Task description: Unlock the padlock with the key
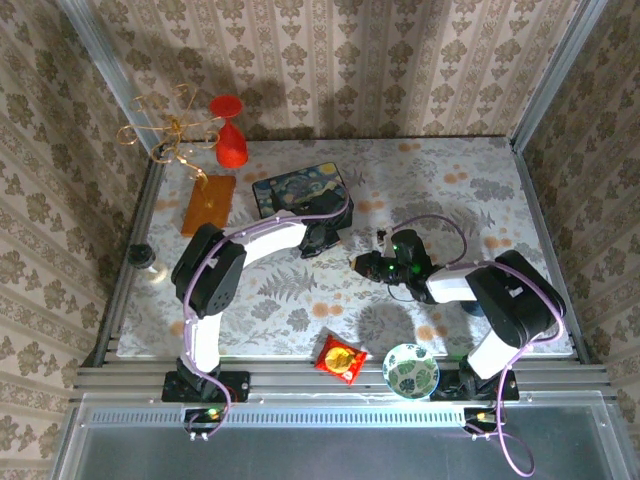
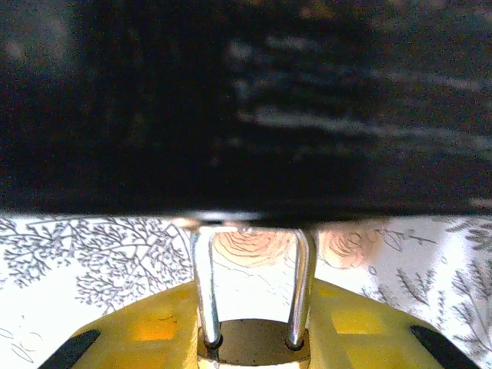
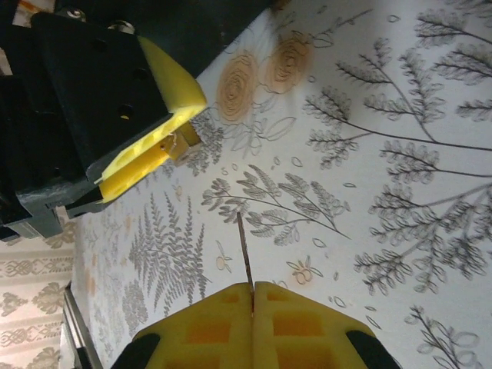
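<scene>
I can read no text, label, brand, number or sign anywhere; the red packet (image 1: 340, 358) on the bench (image 1: 260, 310) bears print too small to read.

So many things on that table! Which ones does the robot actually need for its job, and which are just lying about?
Needed: padlock, held in the left fingers; key, pinched in the right fingers.

Lying about: dark blue box, red goblet, gold wire ornament, orange card, red snack packet, patterned bowl.
</scene>
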### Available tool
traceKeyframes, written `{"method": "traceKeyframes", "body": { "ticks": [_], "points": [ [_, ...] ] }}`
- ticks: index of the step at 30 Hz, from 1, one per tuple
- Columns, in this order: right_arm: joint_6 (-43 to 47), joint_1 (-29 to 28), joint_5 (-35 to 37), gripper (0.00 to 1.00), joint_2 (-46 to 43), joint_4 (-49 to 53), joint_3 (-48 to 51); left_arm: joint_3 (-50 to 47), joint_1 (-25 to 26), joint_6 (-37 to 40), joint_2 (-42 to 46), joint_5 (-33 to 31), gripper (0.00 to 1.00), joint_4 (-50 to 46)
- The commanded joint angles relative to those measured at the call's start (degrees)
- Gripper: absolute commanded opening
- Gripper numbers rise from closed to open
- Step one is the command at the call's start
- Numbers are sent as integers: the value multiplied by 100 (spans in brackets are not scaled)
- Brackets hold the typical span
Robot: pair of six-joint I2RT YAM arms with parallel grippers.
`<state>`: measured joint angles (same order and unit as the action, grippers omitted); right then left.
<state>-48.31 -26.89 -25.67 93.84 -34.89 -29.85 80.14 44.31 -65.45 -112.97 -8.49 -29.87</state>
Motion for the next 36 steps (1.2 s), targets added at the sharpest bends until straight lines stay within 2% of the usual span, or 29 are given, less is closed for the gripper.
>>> {"method": "traceKeyframes", "body": {
  "ticks": [1, 7, 22, 36],
  "points": [
    [77, -26, -302, 0, 123, -496, 67, 152, 32, -226, 335, 348, 0, 167],
    [143, -52, -292, 0, 307, -738, -40, 90, 21, -345, 319, 637, 0, 391],
    [87, -203, -296, 0, 1036, -1718, -240, 28, -2, -319, 284, 730, 0, 630],
    [29, -203, -76, 0, 1338, -1952, -375, -59, -30, -293, 337, 821, 0, 692]
  ]
}}
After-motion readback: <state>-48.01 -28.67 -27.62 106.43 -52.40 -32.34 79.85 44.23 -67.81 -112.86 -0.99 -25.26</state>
